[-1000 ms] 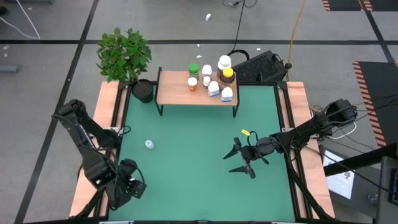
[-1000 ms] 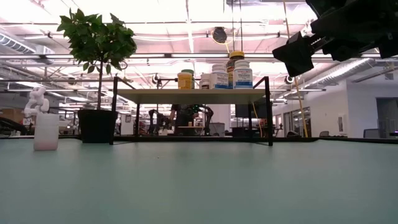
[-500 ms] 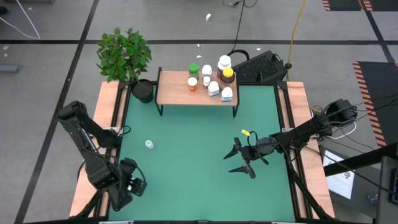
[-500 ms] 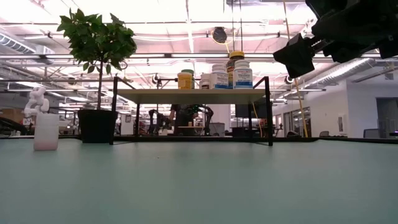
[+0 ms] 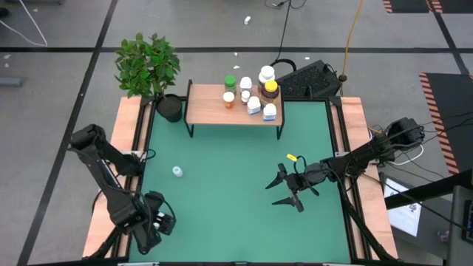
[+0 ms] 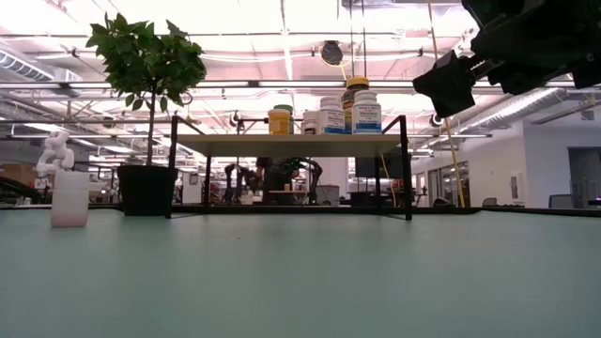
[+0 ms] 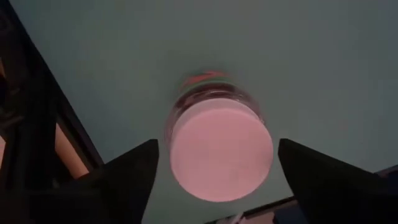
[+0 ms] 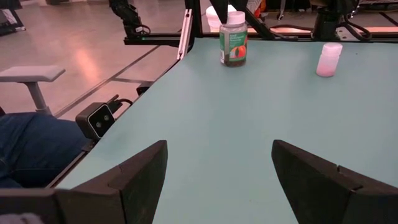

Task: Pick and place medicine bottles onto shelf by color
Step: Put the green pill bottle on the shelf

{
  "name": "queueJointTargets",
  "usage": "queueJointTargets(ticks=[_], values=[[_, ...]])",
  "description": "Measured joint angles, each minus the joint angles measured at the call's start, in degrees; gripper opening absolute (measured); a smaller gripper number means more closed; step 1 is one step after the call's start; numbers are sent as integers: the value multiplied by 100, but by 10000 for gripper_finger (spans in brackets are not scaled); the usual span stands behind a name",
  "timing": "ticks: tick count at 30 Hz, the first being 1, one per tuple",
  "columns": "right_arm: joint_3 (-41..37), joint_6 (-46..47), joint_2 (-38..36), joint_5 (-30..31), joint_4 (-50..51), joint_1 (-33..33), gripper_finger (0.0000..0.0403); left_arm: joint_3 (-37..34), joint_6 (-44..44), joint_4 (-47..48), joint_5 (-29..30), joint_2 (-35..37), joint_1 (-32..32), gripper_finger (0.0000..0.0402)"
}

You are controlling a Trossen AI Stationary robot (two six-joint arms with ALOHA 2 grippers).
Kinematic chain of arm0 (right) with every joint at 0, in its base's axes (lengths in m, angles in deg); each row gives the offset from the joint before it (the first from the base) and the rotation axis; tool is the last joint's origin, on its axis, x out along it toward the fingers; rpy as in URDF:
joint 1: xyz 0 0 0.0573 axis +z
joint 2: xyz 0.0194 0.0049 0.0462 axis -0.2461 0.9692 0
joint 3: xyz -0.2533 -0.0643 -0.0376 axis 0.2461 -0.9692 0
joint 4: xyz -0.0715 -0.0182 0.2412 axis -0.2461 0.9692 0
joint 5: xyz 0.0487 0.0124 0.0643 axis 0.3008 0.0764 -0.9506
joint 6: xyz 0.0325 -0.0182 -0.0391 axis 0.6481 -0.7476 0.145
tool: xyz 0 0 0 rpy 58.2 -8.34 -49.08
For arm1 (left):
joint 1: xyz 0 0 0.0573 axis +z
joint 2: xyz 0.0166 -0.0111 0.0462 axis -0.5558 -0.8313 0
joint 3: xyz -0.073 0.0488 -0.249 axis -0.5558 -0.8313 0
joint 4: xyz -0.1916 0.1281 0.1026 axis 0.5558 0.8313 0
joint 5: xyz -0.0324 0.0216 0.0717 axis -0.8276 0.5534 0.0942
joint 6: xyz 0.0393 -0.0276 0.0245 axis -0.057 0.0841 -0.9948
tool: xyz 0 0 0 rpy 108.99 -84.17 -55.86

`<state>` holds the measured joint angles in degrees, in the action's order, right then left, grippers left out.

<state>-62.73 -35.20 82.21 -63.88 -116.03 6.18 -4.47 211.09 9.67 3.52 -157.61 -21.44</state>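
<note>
An open hall surrounds the green worktop (image 5: 222,185). The shelf (image 5: 233,112) at its far edge carries most bottles (image 5: 259,92). Right gripper (image 5: 284,189) hovers mid-worktop, jaws apart; left gripper (image 7: 214,180), jaws apart, straddles a white-capped bottle (image 7: 219,155) near the front-left corner. A vial (image 5: 177,171) stands alone.

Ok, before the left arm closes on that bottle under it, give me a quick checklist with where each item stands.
1. Left hand open: ok, fingers wide apart.
2. White-capped bottle centred in the gap: ok, clear of both fingers.
3. Bottle upright: ok, the right wrist view shows it standing.
4. Right hand out of the way: ok, open over the table's right half.
5. Free room on the shelf: ok, its left end is bare.
6. Hand low enough to grip: cannot tell.
</note>
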Motion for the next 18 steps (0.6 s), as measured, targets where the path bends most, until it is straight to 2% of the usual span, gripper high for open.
queueJointTargets(ticks=[8,15,18], values=[[0,-2,0,7,-4,0,281,0,-949,-43,-23,-37,177,228],[0,-27,1,13,-105,0,281,0,-2425,-170,17,-34,392,229],[0,-70,197,13,-659,-9,281,-2,-3132,-368,294,-34,547,246]])
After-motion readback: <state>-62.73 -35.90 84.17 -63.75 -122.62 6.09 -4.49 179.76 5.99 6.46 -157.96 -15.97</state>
